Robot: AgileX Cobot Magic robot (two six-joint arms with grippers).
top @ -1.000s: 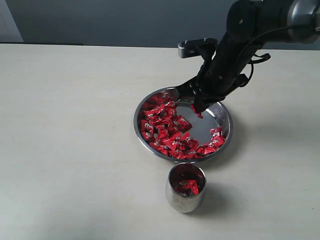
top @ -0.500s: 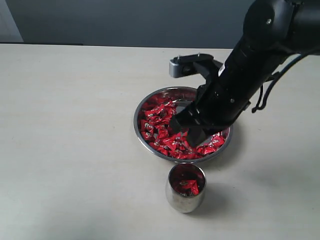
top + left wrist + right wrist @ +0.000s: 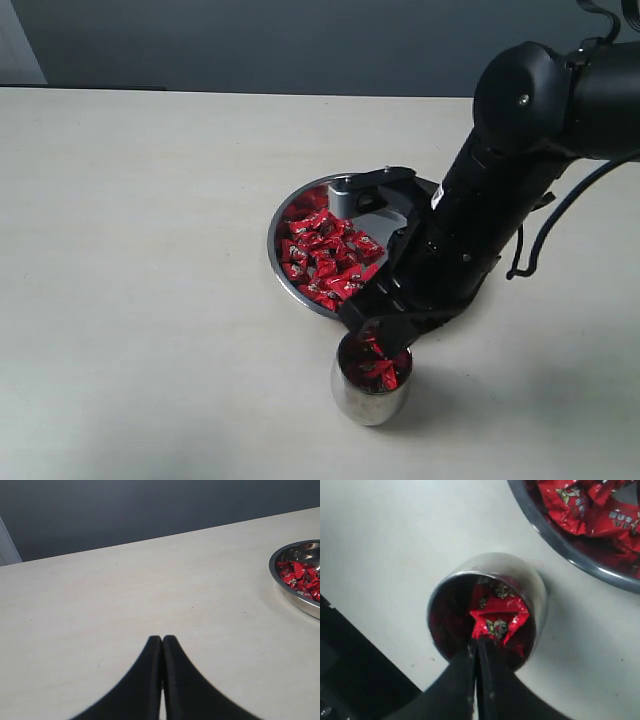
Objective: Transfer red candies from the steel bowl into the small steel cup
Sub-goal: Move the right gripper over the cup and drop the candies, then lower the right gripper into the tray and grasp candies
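Observation:
The steel bowl (image 3: 275, 226) holds a heap of red candies (image 3: 320, 256) on its left side. In front of it stands the small steel cup (image 3: 370, 398) with a few candies (image 3: 381, 375) inside. My right gripper (image 3: 376, 334) hangs just over the cup's mouth, shut on one red candy (image 3: 497, 623) that dangles from its tips (image 3: 476, 642) above the cup's opening (image 3: 531, 581). My left gripper (image 3: 162, 639) is shut and empty over bare table, with the bowl (image 3: 281, 588) off to one side. It does not show in the exterior view.
The pale table (image 3: 150, 250) spreads around the bowl and cup. The right arm's black body (image 3: 500, 200) leans over the bowl's right half and hides it. A dark wall runs behind the table's far edge (image 3: 200, 92).
The right gripper has carried a candy from the bowl's far side, across the bowl, to just above the cup. The bowl and cup have stayed put.

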